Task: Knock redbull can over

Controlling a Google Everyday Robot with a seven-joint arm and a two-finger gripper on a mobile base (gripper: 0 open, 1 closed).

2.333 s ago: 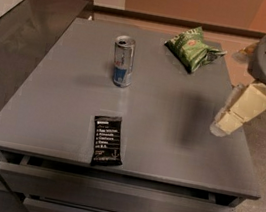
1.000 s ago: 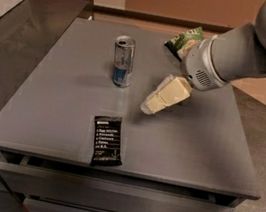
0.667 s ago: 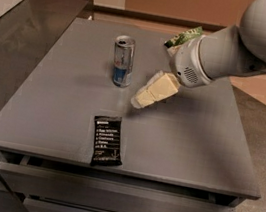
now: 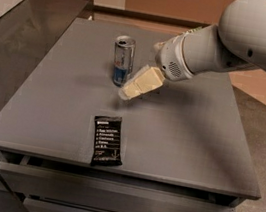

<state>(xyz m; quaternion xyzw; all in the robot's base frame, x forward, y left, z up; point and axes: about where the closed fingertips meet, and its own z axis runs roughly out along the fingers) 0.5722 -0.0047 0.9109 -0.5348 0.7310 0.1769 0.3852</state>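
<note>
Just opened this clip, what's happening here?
A one-armed robot is going after the redbull can on the grey table. The can stands upright, not yet knocked over. The gripper hangs right beside the can's upper half; whether it touches is unclear. A black snack bar wrapper lies flat near the table's front edge.

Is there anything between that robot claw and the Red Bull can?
Nothing: in the camera view only a sliver of bare table separates the gripper from the redbull can.

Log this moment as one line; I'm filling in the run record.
gripper: over table, beside upper half of can, contact unclear | can: upright, not yet knocked | snack bar: flat near front edge
</note>
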